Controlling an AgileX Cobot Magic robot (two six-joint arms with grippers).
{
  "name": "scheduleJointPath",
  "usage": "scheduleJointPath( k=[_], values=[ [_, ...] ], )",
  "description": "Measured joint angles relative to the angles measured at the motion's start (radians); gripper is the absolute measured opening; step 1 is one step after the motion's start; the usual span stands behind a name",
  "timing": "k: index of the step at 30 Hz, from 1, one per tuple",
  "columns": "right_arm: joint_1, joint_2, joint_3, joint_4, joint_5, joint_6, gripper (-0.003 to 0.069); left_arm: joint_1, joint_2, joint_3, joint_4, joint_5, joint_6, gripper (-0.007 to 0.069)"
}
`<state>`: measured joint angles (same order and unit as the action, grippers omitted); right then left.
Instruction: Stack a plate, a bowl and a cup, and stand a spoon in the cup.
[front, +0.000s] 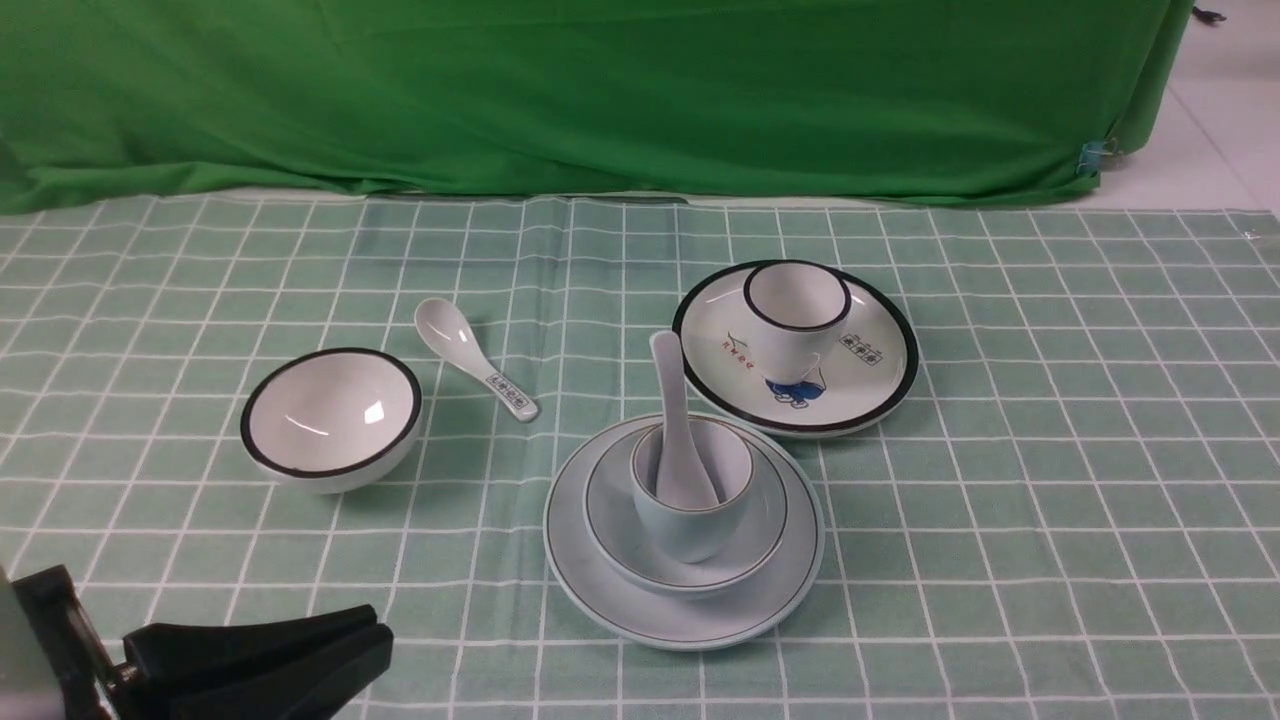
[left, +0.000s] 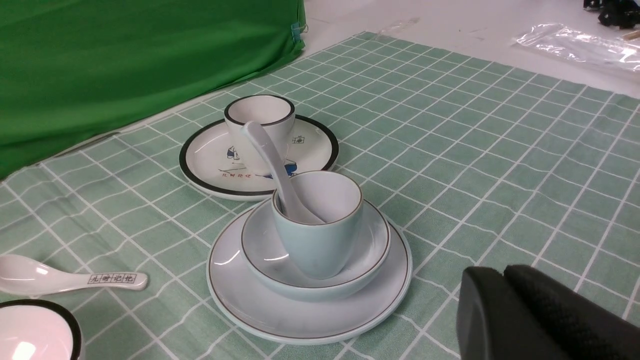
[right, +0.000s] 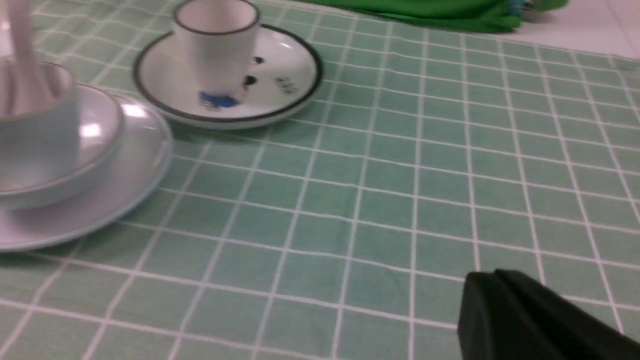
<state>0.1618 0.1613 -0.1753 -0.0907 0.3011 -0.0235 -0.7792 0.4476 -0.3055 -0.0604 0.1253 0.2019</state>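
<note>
The pale blue plate (front: 760, 590) lies near the table's front middle. The shallow bowl (front: 610, 515) sits on it, and the pale blue cup (front: 690, 525) stands in the bowl. The plain white spoon (front: 672, 400) stands in the cup, handle up and leaning back. The stack also shows in the left wrist view: plate (left: 250, 310), bowl (left: 370, 250), cup (left: 315, 240), spoon (left: 265, 150). My left gripper (front: 375, 640) is shut and empty at the front left, apart from the stack; it shows too in its wrist view (left: 502, 272). My right gripper (right: 492, 277) is shut and empty, out of the front view.
A black-rimmed plate (front: 870, 390) with a blue drawing carries a black-rimmed white cup (front: 795, 315) behind the stack to the right. A black-rimmed white bowl (front: 330, 415) stands at the left, with a printed spoon (front: 475, 370) beside it. A green backdrop (front: 600, 90) hangs behind.
</note>
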Motion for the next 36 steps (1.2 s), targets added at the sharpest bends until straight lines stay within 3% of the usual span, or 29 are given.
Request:
scheduleJointPath(
  k=[8,36],
  values=[
    [-0.050,-0.159,0.178,0.005,-0.026,-0.029,0.0017,0.000,0.000,0.001,0.000,0.000,0.000,0.0017],
    [-0.050,-0.160,0.181,0.013,-0.060,-0.025,0.0052,0.000,0.000,0.001,0.000,-0.001,0.001,0.0017]
  ],
)
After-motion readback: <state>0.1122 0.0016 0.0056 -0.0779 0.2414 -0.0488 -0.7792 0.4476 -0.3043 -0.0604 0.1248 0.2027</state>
